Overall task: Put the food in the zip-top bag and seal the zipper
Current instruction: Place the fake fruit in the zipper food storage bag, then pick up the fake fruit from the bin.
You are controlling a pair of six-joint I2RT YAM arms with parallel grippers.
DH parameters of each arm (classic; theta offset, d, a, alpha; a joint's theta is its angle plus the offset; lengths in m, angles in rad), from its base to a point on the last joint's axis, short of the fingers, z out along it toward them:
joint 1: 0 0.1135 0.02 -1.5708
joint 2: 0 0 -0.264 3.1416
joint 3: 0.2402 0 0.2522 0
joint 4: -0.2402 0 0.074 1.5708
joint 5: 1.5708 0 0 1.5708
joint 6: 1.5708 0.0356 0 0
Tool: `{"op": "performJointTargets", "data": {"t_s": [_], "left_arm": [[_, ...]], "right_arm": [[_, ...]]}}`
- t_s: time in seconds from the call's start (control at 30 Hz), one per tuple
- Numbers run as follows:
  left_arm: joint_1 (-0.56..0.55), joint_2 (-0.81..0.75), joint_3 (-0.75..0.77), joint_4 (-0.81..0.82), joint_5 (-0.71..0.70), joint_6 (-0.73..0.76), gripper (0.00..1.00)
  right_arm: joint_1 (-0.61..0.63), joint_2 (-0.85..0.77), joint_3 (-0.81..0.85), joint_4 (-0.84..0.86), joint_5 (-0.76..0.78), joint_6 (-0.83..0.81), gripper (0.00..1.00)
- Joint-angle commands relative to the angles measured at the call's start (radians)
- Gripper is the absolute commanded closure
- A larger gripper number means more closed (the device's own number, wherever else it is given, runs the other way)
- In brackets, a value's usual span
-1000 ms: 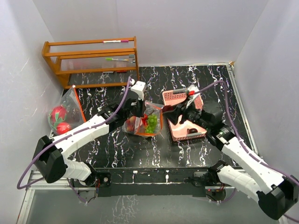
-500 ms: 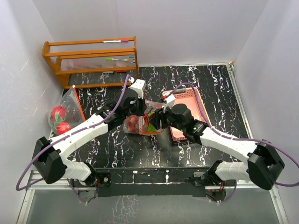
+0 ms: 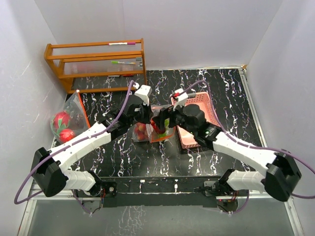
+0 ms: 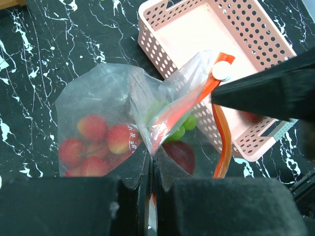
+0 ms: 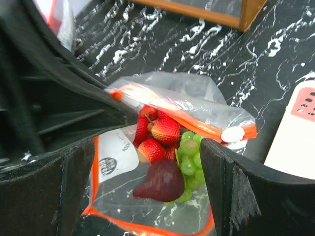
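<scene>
Black marbled table (image 3: pixel 226 88), white walls. Zip-top bag (image 4: pixel 93 93) at centre, just beside pink basket (image 4: pixel 197 34); contains red fruits (image 5: pixel 165 130), green grapes (image 5: pixel 189 160), one dark purple fruit (image 5: pixel 160 182). Left gripper (image 4: pixel 150 162) pinched on bag's edge. Right gripper (image 5: pixel 147 167) spread wide above bag's mouth.

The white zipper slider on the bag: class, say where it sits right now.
In the right wrist view the white slider sits right of centre, at the right end of the orange zipper strip, near the green grapes.

The right fingers (image 5: pixel 246 196) opened, dropping dark fruit (image 5: pixel 160 183) into the bag (image 5: pixel 189 91).
</scene>
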Motion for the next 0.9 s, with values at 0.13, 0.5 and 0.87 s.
{"op": "performJointTargets", "data": {"t_s": [0.13,0.5,0.87], "left_arm": [[0.005,-0.032,-0.019,0.014,0.002,-0.005,1.0],[0.005,-0.069,-0.04,0.015,0.03,0.003,1.0],[0.004,-0.091,-0.059,0.029,0.045,0.001,1.0]], "right_arm": [[0.001,-0.298,-0.022,-0.266,0.247,0.104,0.05],[-0.232,-0.117,-0.018,-0.678,0.315,0.269,0.01],[-0.279,-0.002,-0.058,-0.75,0.307,0.28,0.01]]}}
